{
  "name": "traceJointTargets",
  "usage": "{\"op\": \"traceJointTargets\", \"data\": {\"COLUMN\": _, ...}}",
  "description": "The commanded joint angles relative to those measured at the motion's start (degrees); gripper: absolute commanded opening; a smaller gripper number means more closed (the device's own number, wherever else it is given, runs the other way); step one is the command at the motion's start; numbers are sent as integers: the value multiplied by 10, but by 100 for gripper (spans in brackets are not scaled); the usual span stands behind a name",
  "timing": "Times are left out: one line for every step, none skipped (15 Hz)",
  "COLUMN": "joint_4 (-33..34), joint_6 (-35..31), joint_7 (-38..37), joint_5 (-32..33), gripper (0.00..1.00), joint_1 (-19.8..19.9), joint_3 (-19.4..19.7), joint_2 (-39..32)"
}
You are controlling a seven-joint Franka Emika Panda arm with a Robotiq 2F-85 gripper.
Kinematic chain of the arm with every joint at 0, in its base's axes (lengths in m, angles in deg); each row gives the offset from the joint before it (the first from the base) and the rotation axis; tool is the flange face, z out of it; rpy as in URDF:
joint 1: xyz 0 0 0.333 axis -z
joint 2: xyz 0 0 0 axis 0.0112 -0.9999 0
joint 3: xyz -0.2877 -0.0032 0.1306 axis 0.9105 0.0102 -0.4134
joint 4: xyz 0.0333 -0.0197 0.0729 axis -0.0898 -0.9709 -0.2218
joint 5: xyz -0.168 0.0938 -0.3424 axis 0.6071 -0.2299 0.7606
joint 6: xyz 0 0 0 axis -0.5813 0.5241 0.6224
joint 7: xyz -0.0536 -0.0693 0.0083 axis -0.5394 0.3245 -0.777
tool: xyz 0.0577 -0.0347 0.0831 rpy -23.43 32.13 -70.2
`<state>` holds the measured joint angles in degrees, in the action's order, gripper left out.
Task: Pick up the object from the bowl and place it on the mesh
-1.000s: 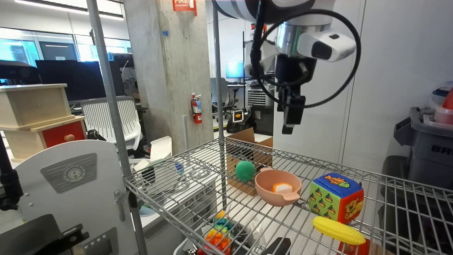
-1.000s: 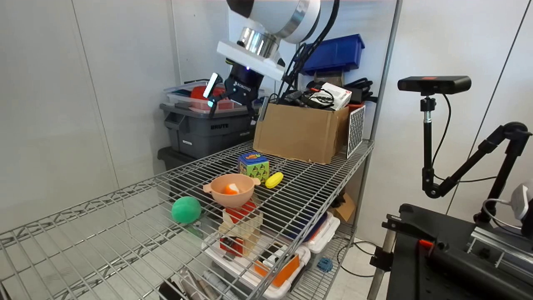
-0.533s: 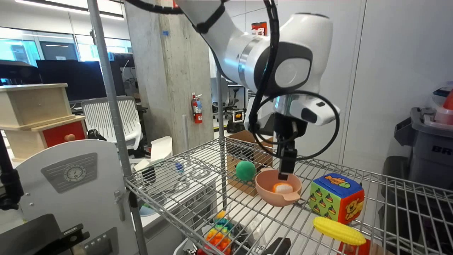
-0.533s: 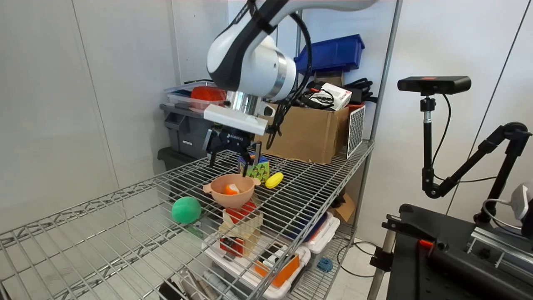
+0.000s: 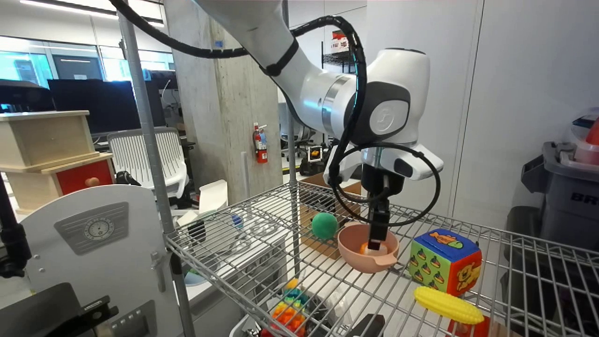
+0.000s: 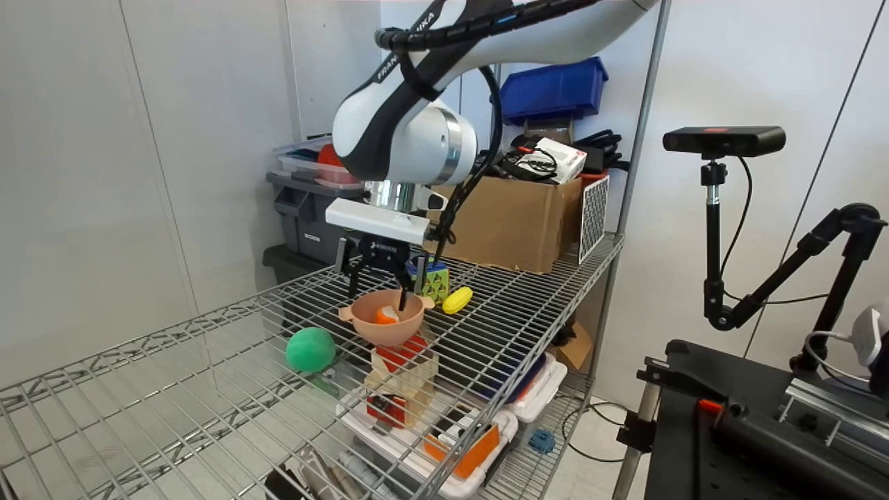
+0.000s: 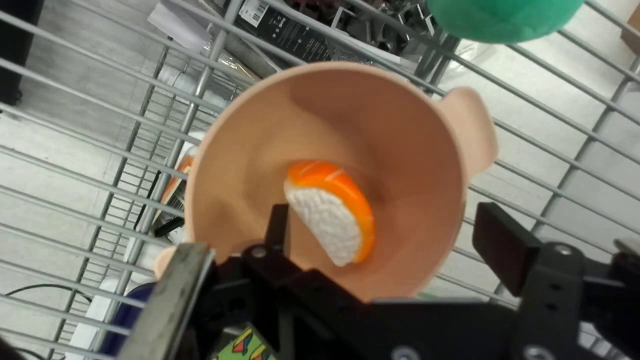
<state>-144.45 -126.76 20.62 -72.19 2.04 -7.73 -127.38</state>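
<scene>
The object (image 7: 332,215), an orange-topped white piece, lies in the salmon bowl (image 7: 410,150). In both exterior views the object (image 6: 387,316) (image 5: 364,246) shows inside the bowl (image 6: 389,335) (image 5: 360,263), partly behind a finger in an exterior view. My gripper (image 7: 385,220) is open and empty, low over the bowl. In the wrist view one fingertip overlaps the bowl's inside beside the object's white side; the other appears beyond the rim. The gripper (image 6: 378,300) points down in both exterior views (image 5: 374,244). The bowl stands on the wire mesh (image 5: 514,237).
A green ball (image 5: 324,225) sits beside the bowl. A multicoloured cube (image 5: 444,262) and a yellow corn-shaped toy (image 5: 448,304) are on the bowl's other side. A cardboard box (image 6: 496,219) stands farther along the shelf. Upright posts (image 5: 145,117) stand at the shelf's corners.
My gripper has come down from high above the shelf to the bowl, moving a little further down in the last half second. It stays open. The bowl and object have not moved.
</scene>
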Motion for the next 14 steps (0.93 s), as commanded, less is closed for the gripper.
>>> {"op": "traceJointTargets", "data": {"joint_4": 32, "joint_6": 42, "joint_7": -26, "joint_5": 20, "gripper": 100, "joint_1": 8, "joint_3": 5, "joint_2": 2}}
{"op": "traceJointTargets", "data": {"joint_4": 43, "joint_6": 52, "joint_7": -30, "joint_5": 22, "gripper": 100, "joint_1": 10, "joint_3": 6, "joint_2": -3}}
{"op": "traceJointTargets", "data": {"joint_4": 52, "joint_6": 62, "joint_7": -34, "joint_5": 24, "gripper": 99, "joint_1": 11, "joint_3": 6, "joint_2": -7}}
{"op": "traceJointTargets", "data": {"joint_4": 61, "joint_6": 72, "joint_7": -39, "joint_5": 26, "gripper": 100, "joint_1": 13, "joint_3": 7, "joint_2": -12}}
{"op": "traceJointTargets", "data": {"joint_4": 68, "joint_6": 81, "joint_7": -43, "joint_5": 29, "gripper": 94, "joint_1": 14, "joint_3": 7, "joint_2": -15}}
{"op": "traceJointTargets", "data": {"joint_4": 74, "joint_6": 91, "joint_7": -47, "joint_5": 32, "gripper": 93, "joint_1": 14, "joint_3": 6, "joint_2": -18}}
{"op": "traceJointTargets", "data": {"joint_4": 84, "joint_6": 101, "joint_7": -51, "joint_5": 33, "gripper": 97, "joint_1": 16, "joint_3": 5, "joint_2": -24}}
{"op": "traceJointTargets", "data": {"joint_4": 91, "joint_6": 109, "joint_7": -55, "joint_5": 34, "gripper": 99, "joint_1": 17, "joint_3": 4, "joint_2": -29}}
{"op": "traceJointTargets", "data": {"joint_4": 98, "joint_6": 120, "joint_7": -57, "joint_5": 34, "gripper": 100, "joint_1": 18, "joint_3": 4, "joint_2": -33}}
{"op": "traceJointTargets", "data": {"joint_4": 109, "joint_6": 129, "joint_7": -61, "joint_5": 35, "gripper": 100, "joint_1": 19, "joint_3": 4, "joint_2": -40}}
{"op": "traceJointTargets", "data": {"joint_4": 118, "joint_6": 138, "joint_7": -64, "joint_5": 35, "gripper": 100, "joint_1": 20, "joint_3": 3, "joint_2": -46}}
{"op": "traceJointTargets", "data": {"joint_4": 128, "joint_6": 145, "joint_7": -67, "joint_5": 35, "gripper": 98, "joint_1": 21, "joint_3": 2, "joint_2": -54}}
{"op": "traceJointTargets", "data": {"joint_4": 139, "joint_6": 152, "joint_7": -69, "joint_5": 35, "gripper": 92, "joint_1": 22, "joint_3": 1, "joint_2": -61}}
{"op": "traceJointTargets", "data": {"joint_4": 152, "joint_6": 159, "joint_7": -74, "joint_5": 36, "gripper": 83, "joint_1": 23, "joint_3": 1, "joint_2": -72}}
